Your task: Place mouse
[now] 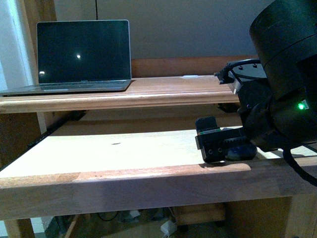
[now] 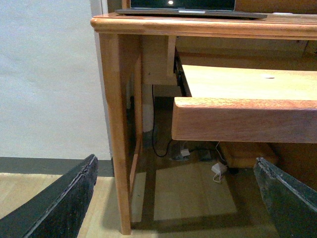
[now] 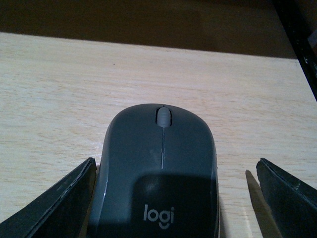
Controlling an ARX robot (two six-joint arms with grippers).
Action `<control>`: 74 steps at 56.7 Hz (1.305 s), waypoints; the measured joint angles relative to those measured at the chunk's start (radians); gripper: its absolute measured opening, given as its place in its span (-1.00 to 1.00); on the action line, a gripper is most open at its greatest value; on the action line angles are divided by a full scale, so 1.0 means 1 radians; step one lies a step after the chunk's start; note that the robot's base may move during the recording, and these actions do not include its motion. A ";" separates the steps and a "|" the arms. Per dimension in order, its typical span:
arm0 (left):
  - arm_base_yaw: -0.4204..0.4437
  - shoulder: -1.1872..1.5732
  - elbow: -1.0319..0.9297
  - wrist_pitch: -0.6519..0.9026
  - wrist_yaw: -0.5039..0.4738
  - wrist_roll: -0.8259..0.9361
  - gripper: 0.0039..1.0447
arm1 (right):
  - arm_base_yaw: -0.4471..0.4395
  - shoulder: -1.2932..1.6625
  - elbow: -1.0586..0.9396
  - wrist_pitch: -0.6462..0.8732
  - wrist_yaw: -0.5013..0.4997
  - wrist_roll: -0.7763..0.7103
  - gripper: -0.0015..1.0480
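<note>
The dark grey mouse [image 3: 157, 168] lies flat on the pale wooden pull-out shelf [image 3: 59, 89], between the open jaws of my right gripper [image 3: 176, 198]. One finger is close beside it, the other stands well apart. In the front view the right gripper [image 1: 214, 143] is low on the shelf [image 1: 109, 148] at the right, with the mouse [image 1: 243, 150] a dark shape just behind its fingers. My left gripper [image 2: 176, 198] is open and empty, low beside the desk, facing the desk leg [image 2: 119, 139] and the floor.
An open laptop [image 1: 81, 54] stands on the upper desk top [image 1: 163, 89] at the left. The shelf's front edge [image 1: 124, 183] is a thick wooden rail. A dark slide rail [image 3: 297, 39] runs along the shelf's side. Cables and a white adapter [image 2: 217, 169] lie on the floor under the desk.
</note>
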 joint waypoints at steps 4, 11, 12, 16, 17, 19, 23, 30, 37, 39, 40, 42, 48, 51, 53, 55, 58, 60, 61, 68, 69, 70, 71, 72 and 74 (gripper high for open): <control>0.000 0.000 0.000 0.000 0.000 0.000 0.86 | 0.000 0.000 0.003 -0.007 -0.004 0.001 0.68; 0.000 0.000 0.000 0.000 0.000 0.000 0.86 | 0.000 0.000 0.005 -0.015 -0.014 0.006 0.33; 0.000 0.000 0.000 0.000 0.000 0.000 0.86 | 0.000 0.000 0.006 -0.019 -0.018 0.008 0.23; 0.000 0.000 0.000 0.000 0.000 0.000 0.86 | 0.000 -0.003 0.011 -0.031 -0.025 0.018 0.07; 0.000 0.000 0.000 0.000 0.000 0.000 0.86 | -0.001 -0.006 0.011 -0.034 -0.029 0.019 0.06; 0.000 0.000 0.000 0.000 0.000 0.000 0.86 | -0.003 -0.013 0.011 -0.042 -0.038 0.024 0.06; 0.000 0.000 0.000 0.000 0.000 0.000 0.86 | -0.007 -0.040 0.010 -0.049 -0.057 0.025 0.06; 0.000 0.000 0.000 0.000 0.000 0.000 0.86 | -0.018 -0.128 0.007 -0.072 -0.111 0.024 0.06; 0.000 0.000 0.000 0.000 0.000 0.000 0.86 | -0.023 -0.209 0.029 -0.109 -0.148 0.024 0.06; 0.000 0.000 0.000 0.000 0.000 0.000 0.86 | -0.022 -0.212 0.052 -0.117 -0.151 0.023 0.06; 0.000 0.000 0.000 0.000 0.000 0.000 0.86 | -0.021 -0.212 0.061 -0.119 -0.150 0.020 0.06; 0.000 0.000 0.000 0.000 0.000 0.000 0.86 | -0.018 -0.208 0.092 -0.126 -0.148 0.018 0.06; 0.000 0.000 0.000 0.000 0.000 0.000 0.86 | 0.004 -0.156 0.206 -0.138 -0.129 0.010 0.06; 0.000 0.000 0.000 0.000 0.000 0.000 0.86 | 0.023 -0.110 0.278 -0.148 -0.111 0.004 0.06; 0.000 0.000 0.000 0.000 0.000 0.000 0.86 | 0.037 -0.084 0.314 -0.153 -0.103 0.000 0.06; 0.000 0.000 0.000 0.000 0.000 0.000 0.86 | 0.050 -0.043 0.365 -0.156 -0.090 -0.011 0.06; 0.000 0.000 0.000 0.000 0.000 0.000 0.86 | 0.068 0.023 0.445 -0.162 -0.055 -0.024 0.06; 0.000 0.000 0.000 0.000 0.000 0.000 0.86 | 0.077 0.065 0.494 -0.171 -0.034 -0.029 0.06; 0.000 0.000 0.000 0.000 0.000 0.000 0.86 | 0.082 0.093 0.526 -0.177 -0.022 -0.034 0.06; 0.000 0.000 0.000 0.000 0.000 0.000 0.86 | 0.099 0.245 0.702 -0.220 0.032 -0.037 0.06; 0.000 0.000 0.000 0.000 0.000 0.000 0.86 | 0.101 0.270 0.732 -0.226 0.039 -0.037 0.06; 0.000 0.000 0.000 0.000 0.000 0.000 0.86 | 0.102 0.282 0.746 -0.229 0.042 -0.037 0.06; 0.000 0.000 0.000 0.000 0.000 0.000 0.86 | 0.104 0.306 0.775 -0.233 0.049 -0.037 0.06; 0.000 0.000 0.000 0.000 0.000 0.000 0.86 | 0.105 0.318 0.789 -0.237 0.054 -0.037 0.06; 0.000 0.000 0.000 0.000 0.000 0.000 0.86 | 0.107 0.364 0.844 -0.249 0.070 -0.038 0.06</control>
